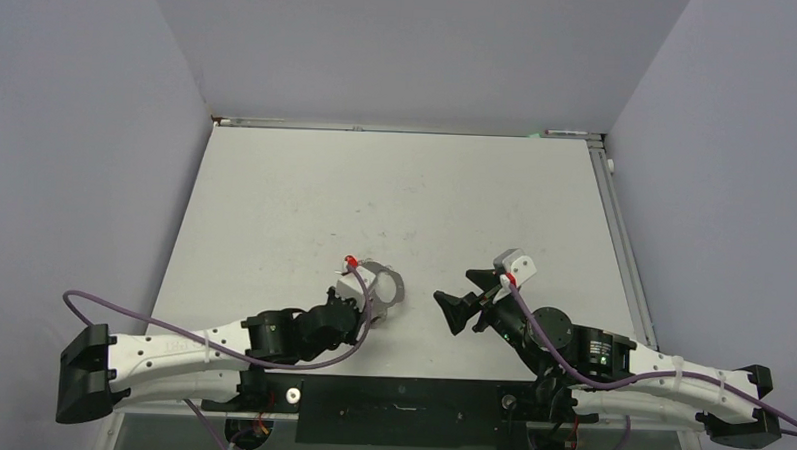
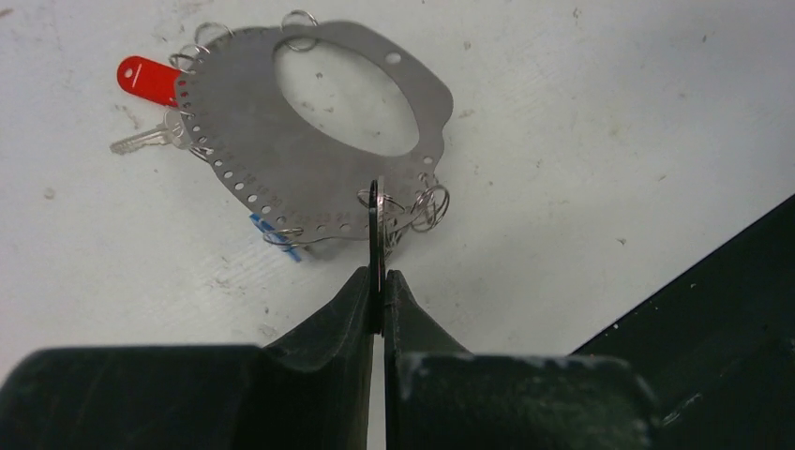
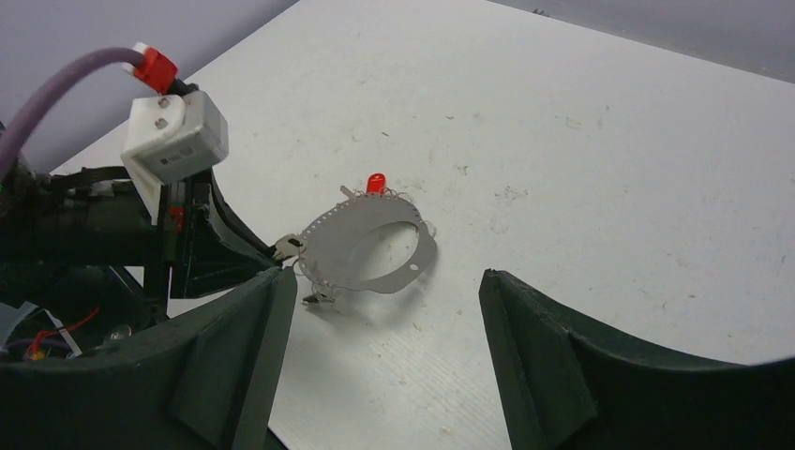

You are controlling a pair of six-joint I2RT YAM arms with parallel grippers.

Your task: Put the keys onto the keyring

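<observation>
Left tool (image 2: 380,281): pinching the keys (image 2: 376,214) - thin dark piece held edge-on, apparently to meet a rim loop.
Keyring (image 2: 248,131): held up off the counter (image 2: 609,112), keys touching its 5 o'clock rim.
Right tool (image 3: 384,281): spread, at 3 o'clock - likely ready to steady.

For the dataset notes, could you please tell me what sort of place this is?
Most likely a robotics lab test cell: a white table boxed in by plain grey walls, a left arm and right arm bolted at its near edge, and a keyring as the workpiece.
</observation>
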